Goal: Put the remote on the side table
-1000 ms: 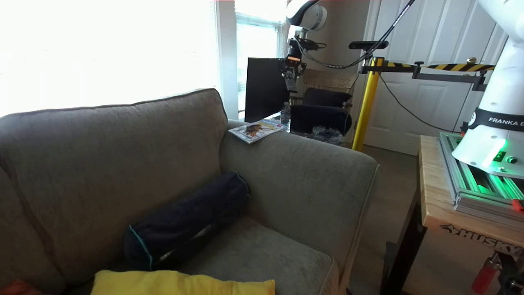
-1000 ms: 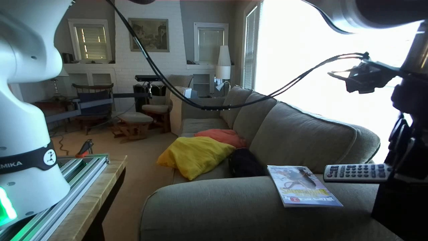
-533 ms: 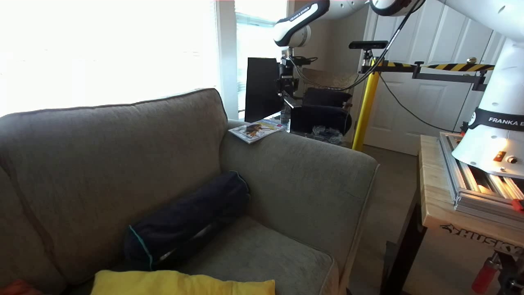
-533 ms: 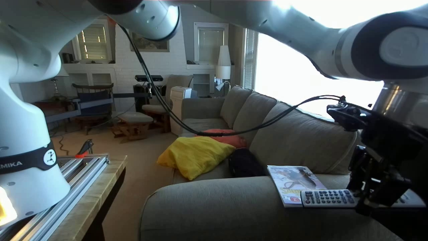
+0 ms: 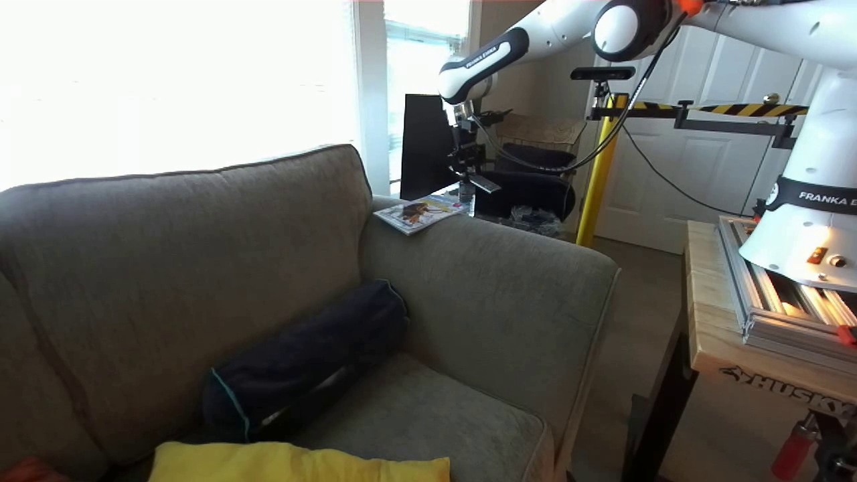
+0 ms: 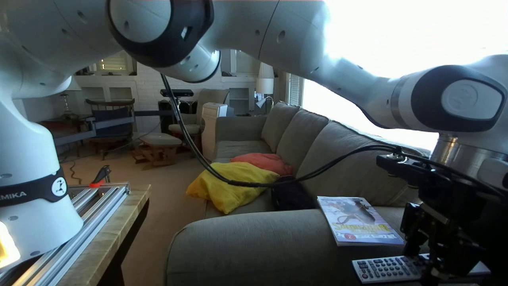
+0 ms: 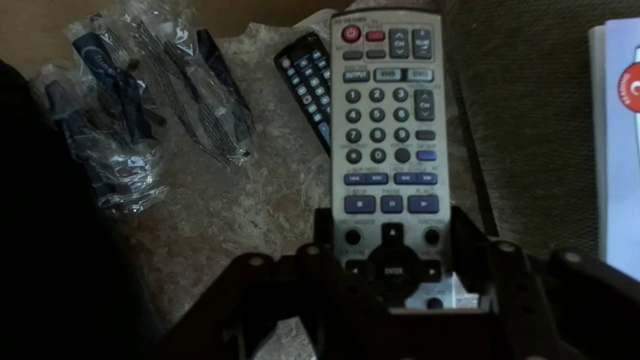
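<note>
Gripper (image 7: 391, 231): clamped on the remote (image 7: 390, 125), along its sides.
Remote: in the gripper, above the side table (image 7: 280, 200), buttons up.
Side table: below the gripper, bearing a black remote (image 7: 309, 85).
Magazine (image 6: 357, 222): near the gripper, on the sofa arm (image 6: 246, 246).

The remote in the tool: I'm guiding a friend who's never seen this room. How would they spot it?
Find the sofa, then the armrest with a magazine on top. Beside that armrest is a side table, and over it the tool grips the remote. Its face is pale grey, unlike the black remote lying on the table.
</note>
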Available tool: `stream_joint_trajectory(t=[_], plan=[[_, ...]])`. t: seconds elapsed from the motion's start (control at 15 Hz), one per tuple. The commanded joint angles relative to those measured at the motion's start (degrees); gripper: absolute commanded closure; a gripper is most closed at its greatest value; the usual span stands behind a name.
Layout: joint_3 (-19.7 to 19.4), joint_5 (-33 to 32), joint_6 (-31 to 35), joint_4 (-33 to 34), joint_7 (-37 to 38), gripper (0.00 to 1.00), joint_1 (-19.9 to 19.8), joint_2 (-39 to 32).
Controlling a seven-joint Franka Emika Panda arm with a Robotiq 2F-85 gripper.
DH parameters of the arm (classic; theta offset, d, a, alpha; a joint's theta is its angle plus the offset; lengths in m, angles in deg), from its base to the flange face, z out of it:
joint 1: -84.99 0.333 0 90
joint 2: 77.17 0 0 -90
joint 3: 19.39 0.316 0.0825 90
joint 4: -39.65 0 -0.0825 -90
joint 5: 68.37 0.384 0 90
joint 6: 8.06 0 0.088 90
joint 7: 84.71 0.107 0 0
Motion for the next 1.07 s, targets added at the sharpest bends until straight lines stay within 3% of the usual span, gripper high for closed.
stream_joint_trajectory(t=[0.0, 0.2, 0.27, 1.0], plan=[[-0.04, 0.00, -0.07, 0.49, -0.02, 0.44, -0.14, -0.25], [-0.04, 0.00, -0.27, 1.06, -0.03, 0.44, -0.21, -0.37], [-0.04, 0.00, -0.33, 1.12, -0.03, 0.69, -0.21, -0.37], [-0.80, -2.02, 4.64, -12.68, -9.57, 0.69, 0.90, 0.02]])
